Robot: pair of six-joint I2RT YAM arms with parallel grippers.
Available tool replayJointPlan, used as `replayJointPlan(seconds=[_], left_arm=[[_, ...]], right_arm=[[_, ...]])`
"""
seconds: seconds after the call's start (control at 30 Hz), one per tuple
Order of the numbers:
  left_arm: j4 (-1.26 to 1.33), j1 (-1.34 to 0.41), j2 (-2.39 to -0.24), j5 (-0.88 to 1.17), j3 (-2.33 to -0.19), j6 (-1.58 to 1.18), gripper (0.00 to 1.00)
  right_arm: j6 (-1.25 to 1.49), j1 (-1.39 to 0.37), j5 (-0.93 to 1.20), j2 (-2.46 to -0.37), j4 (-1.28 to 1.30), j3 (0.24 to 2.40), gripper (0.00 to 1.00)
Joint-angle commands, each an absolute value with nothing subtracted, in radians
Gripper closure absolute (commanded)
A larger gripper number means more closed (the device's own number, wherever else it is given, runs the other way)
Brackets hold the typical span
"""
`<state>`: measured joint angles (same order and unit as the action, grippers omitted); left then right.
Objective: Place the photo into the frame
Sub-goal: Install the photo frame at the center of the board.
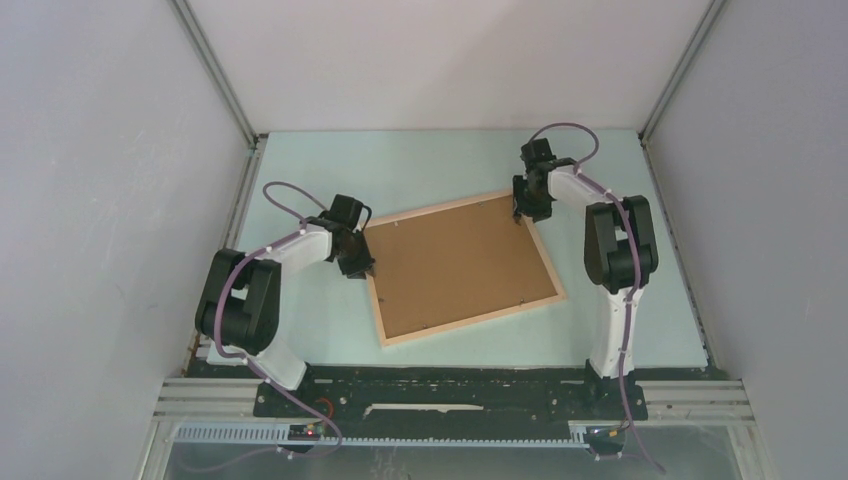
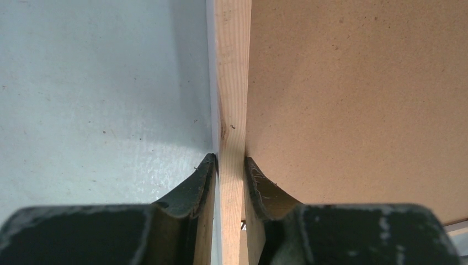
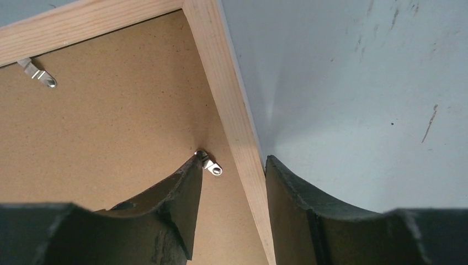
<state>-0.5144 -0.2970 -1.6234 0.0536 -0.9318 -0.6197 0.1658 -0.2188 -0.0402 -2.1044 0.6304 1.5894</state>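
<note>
– At the frame's (image 1: 472,320) left rail: left gripper (image 2: 230,163) pinched tight on the wood, one finger outside, one on the board side. Frame lies flat on the table (image 1: 640,330), pale wood face up.
– And the photo (image 1: 455,265)?
– Inside the frame, brown backing up, sitting between the rails as far as I can tell. Print side hidden.
– Other arm?
– Near the frame's far right corner. Right gripper (image 3: 232,160) stands part open astride the rail, holding nothing. Its inner fingertip is just beside a small metal tab (image 3: 211,164) on the backing.
– Handling?
– My read: light, stiff, flat. The thin rail is the only purchase, so pinch across it on opposite sides of the frame. Cannot tell whether the tabs lock the board, so tilting might spill it. The glossy face beneath would likely scuff if dragged.
</note>
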Motion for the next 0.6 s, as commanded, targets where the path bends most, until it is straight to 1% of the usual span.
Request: replayJointPlan(seconds=[0.0,0.17,0.27,0.37,0.5,0.57], left_arm=[[-0.471,-0.301,-1.623,0.07,-0.925,-0.614,0.9],[-0.472,-0.301,-1.623,0.069,-0.925,-0.614,0.91],[-0.471,-0.301,-1.62,0.071,-0.924,-0.614,0.91],[-0.47,-0.302,-1.622,0.07,-0.924,-0.616,0.91],[-0.467,-0.301,-1.625,0.074,-0.921,-0.62,0.92],[-0.465,-0.301,-1.626,0.077,-0.92,-0.62,0.92]], right_arm=[[0.176,-0.228,-0.091,-2.138,0.657,1.646,0.48],[0.191,-0.237,-0.102,-2.16,0.671,1.668,0.46],[0.221,-0.236,-0.138,-2.174,0.699,1.686,0.49],[0.302,-0.22,-0.135,-2.183,0.727,1.697,0.63],[0.409,-0.204,-0.07,-2.173,0.732,1.685,0.85],[0.45,-0.208,-0.05,-2.172,0.728,1.688,0.93]])
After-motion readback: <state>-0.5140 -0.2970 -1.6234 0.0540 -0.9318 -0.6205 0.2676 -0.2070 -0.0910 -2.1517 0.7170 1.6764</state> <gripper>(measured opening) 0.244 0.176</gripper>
